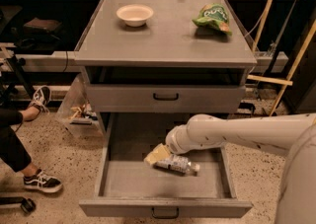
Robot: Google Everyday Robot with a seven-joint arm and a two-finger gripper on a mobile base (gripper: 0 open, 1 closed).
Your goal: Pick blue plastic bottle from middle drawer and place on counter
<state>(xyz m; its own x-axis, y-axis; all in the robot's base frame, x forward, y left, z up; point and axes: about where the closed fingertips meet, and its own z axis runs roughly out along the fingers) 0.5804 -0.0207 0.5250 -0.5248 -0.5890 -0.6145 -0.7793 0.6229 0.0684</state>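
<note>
Our gripper (159,155), a white end piece on the thick white arm (232,131), sits low inside the open middle drawer (148,183), near the middle of its grey floor. In the single camera view we look down at the cabinet from the front, and the arm comes in from the right side of the view. The blue plastic bottle (177,164) lies flat on the drawer floor, just beside the gripper, on the side toward the right of the view and a little toward the drawer front. Its long axis runs nearly left to right across the drawer, tilted slightly, with the white cap pointing right and the base end up against the gripper. We judge that the grasp depends on this: the gripper meets the bottle at its end and not across its middle. The gripper is open, but we cannot tell whether it touches the bottle or only overlaps it from this angle. The rounded wrist hides the back of the gripper. Above, the counter (163,40) carries a white bowl (135,14) and a green snack bag (213,17), well apart.
</note>
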